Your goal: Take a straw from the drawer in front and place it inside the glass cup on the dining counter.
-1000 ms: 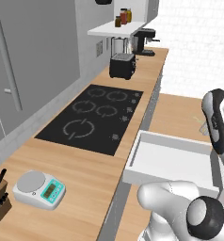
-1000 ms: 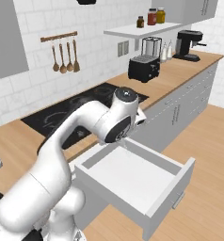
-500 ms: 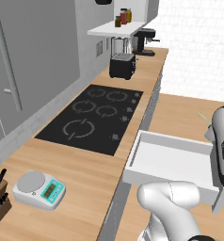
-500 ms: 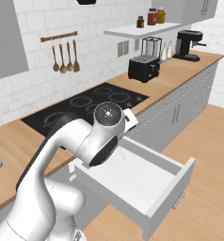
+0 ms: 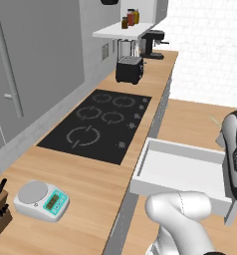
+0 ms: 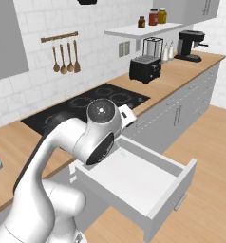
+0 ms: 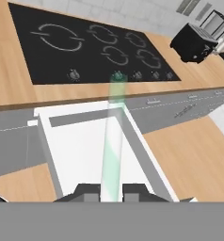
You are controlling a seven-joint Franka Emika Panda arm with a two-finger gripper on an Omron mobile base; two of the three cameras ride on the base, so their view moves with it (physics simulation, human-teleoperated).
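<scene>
Pale and thin, the straw (image 7: pixel 113 141) stands pinched between the gripper (image 7: pixel 111 192) fingers, rising from them over the open drawer (image 7: pixel 81 150) below. Beyond lies the black cooktop (image 7: pixel 92 49), then the toaster (image 7: pixel 195 43). Held only at its end, the straw could pivot or slip on a fast swing toward the dining counter.

Base cams flank arm, share drawer (image 5: pixel 177 172); hand cam close above.
</scene>
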